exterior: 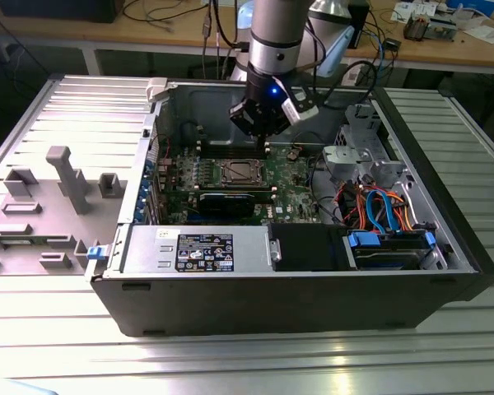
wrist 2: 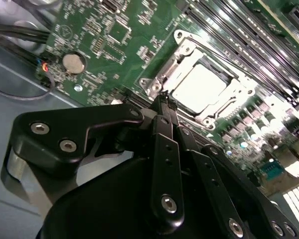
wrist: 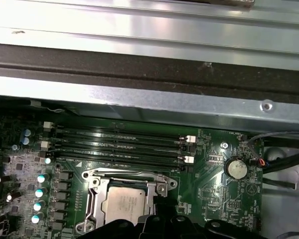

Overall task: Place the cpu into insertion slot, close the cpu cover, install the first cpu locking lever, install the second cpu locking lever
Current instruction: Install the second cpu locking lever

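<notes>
Gripper (wrist 2: 162, 97) above insertion slot (exterior: 240, 172) edge, cpu (wrist 2: 199, 88) seated, cover (wrist: 162, 186) closed

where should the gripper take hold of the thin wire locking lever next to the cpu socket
Grip the thin silvery wire locking lever at its curled hooked end, coming from above. The rod lies flat along the silvery metal cpu cover frame, close to the green circuit board, so only that raised end seems to offer purchase. The black gripper hangs above the socket corner.
</notes>
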`<state>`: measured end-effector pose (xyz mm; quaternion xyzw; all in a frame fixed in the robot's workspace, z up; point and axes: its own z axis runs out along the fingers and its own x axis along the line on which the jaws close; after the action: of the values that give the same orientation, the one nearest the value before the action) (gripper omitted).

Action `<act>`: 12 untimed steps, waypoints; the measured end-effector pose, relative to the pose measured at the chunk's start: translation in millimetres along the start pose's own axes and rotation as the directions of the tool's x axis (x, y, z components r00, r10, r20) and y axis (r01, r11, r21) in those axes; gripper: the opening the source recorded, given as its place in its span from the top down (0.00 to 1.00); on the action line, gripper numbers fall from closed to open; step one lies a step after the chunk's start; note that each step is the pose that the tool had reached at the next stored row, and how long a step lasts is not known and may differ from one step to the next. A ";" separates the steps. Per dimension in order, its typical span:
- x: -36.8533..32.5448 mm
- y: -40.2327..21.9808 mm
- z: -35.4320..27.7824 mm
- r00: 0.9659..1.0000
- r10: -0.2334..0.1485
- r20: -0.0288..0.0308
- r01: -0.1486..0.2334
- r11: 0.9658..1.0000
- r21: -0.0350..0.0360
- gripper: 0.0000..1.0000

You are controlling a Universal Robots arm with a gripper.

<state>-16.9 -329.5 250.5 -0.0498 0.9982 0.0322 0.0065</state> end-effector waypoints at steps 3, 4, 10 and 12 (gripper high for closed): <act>0.0 0.0 0.3 1.000 -0.002 0.024 0.002 1.000 0.003 0.89; 0.0 0.0 0.4 0.999 -0.002 0.032 0.002 1.000 0.003 0.89; 0.0 -0.1 0.9 0.998 -0.004 0.061 0.004 1.000 0.006 0.89; 0.0 -0.1 0.9 0.998 -0.004 0.061 0.004 1.000 0.006 0.89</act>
<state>-16.9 -329.5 249.5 -0.0508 0.9975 0.0306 0.0372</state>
